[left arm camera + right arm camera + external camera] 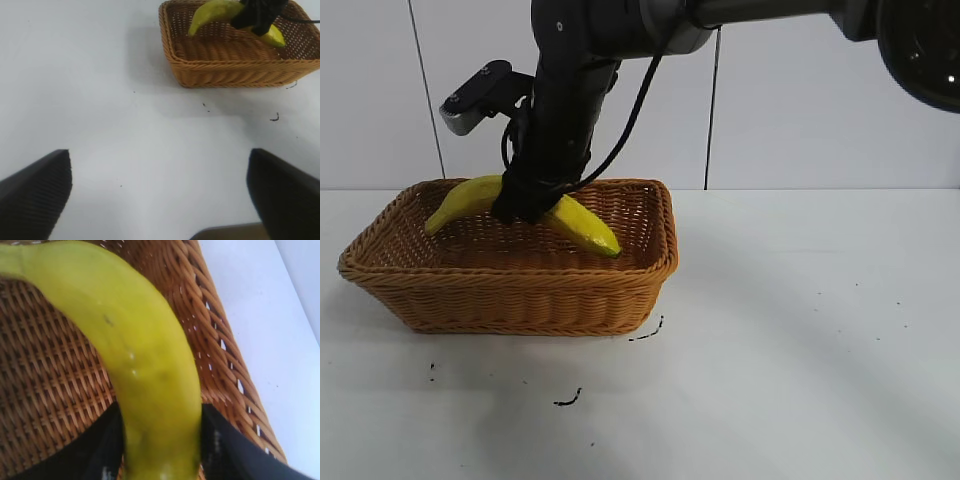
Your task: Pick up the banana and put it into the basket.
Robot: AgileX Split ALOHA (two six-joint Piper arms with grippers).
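Observation:
The tan wicker basket stands on the white table at the left. The yellow banana is inside it, lying across its back half, with one end near the far left rim. My right gripper reaches down into the basket from above and is shut on the banana's middle. In the right wrist view the black fingers press both sides of the banana over the basket's woven floor. My left gripper is open over bare table, well away from the basket.
White table lies to the right of and in front of the basket. A few small black marks dot the table in front of it. A white panelled wall stands behind.

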